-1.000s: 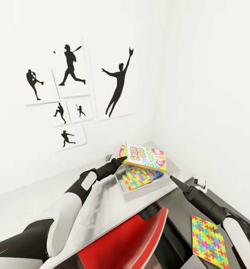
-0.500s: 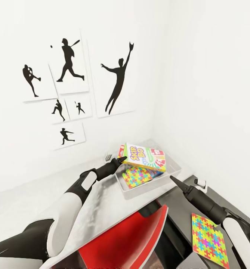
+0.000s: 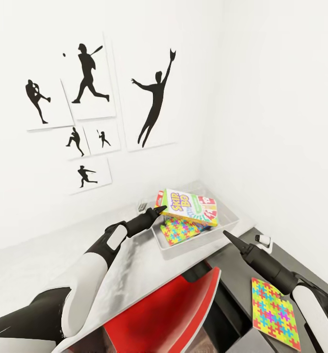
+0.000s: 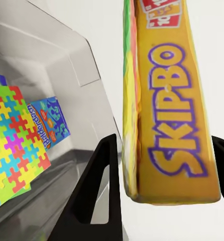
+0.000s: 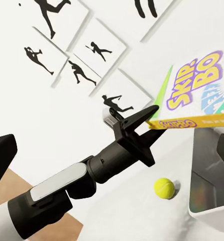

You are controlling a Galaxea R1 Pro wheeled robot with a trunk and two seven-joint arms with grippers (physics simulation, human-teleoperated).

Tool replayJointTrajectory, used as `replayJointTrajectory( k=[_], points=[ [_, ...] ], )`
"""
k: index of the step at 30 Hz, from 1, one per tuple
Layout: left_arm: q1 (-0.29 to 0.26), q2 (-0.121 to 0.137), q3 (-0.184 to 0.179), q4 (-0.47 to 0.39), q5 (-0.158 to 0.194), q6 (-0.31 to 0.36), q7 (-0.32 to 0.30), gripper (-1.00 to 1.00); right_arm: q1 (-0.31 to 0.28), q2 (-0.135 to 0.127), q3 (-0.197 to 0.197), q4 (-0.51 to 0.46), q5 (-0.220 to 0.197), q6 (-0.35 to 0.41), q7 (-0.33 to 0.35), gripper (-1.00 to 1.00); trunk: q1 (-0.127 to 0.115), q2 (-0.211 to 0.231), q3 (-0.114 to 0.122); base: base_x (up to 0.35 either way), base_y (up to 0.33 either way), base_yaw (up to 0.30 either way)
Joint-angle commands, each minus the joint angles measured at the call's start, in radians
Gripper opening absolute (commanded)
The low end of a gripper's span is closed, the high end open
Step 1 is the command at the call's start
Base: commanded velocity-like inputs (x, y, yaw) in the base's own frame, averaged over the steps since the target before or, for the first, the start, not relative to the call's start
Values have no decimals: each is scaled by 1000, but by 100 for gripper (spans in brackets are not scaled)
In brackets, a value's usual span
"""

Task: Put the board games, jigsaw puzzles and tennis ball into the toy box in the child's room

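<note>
My left gripper [image 3: 161,210] is shut on the edge of the yellow "SKIP BO" board game [image 3: 189,206], holding it tilted above the light grey toy box [image 3: 183,247] on the pale table [image 3: 134,267]. In the left wrist view the board game [image 4: 167,110] sits clamped between both fingers [image 4: 99,175]. Inside the toy box [image 4: 57,55] lie a jigsaw puzzle [image 3: 179,230] and a light blue board game [image 4: 49,123]. Another jigsaw puzzle [image 3: 274,306] lies on the lower dark desk. The tennis ball [image 5: 164,188] rests on the table beside the toy box. My right gripper [image 3: 226,234] is open and empty, its fingers [image 5: 2,155] wide apart.
A red chair [image 3: 168,314] stands right below me against the table's front edge. A small white object [image 3: 263,240] sits on the dark desk [image 3: 242,287] at the right. White walls with black sports pictures [image 3: 90,73] close the corner behind the table.
The whole view has shifted slightly, so the camera moved. Both arms and the held SKIP BO box keep about the same pose over the toy box.
</note>
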Motion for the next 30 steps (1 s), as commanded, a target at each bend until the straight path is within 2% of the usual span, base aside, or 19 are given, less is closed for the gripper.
replayJointTrajectory(
  k=[1,7,10,18,30],
  points=[
    [-1,-1,5,0,4,8,-1,-100,-1,0,-1,0,-7,7,1,100,1,-2,-2,0,0,0],
    [-1,-1,4,0,5,8,-1,-100,0,2,-1,1,-7,5,5,100,1,-2,-3,0,0,0],
    [-18,-1,2,17,6,-10,17,-100,0,16,-3,15,-5,2,6,100,1,-2,-3,0,0,0],
    [-63,-1,-10,22,6,-17,33,-100,0,21,-5,25,-5,1,5,100,1,-2,-3,0,0,0],
    [-62,0,-12,22,9,-11,39,-100,0,21,-12,28,-4,5,0,100,1,-2,-3,0,0,0]
  ],
)
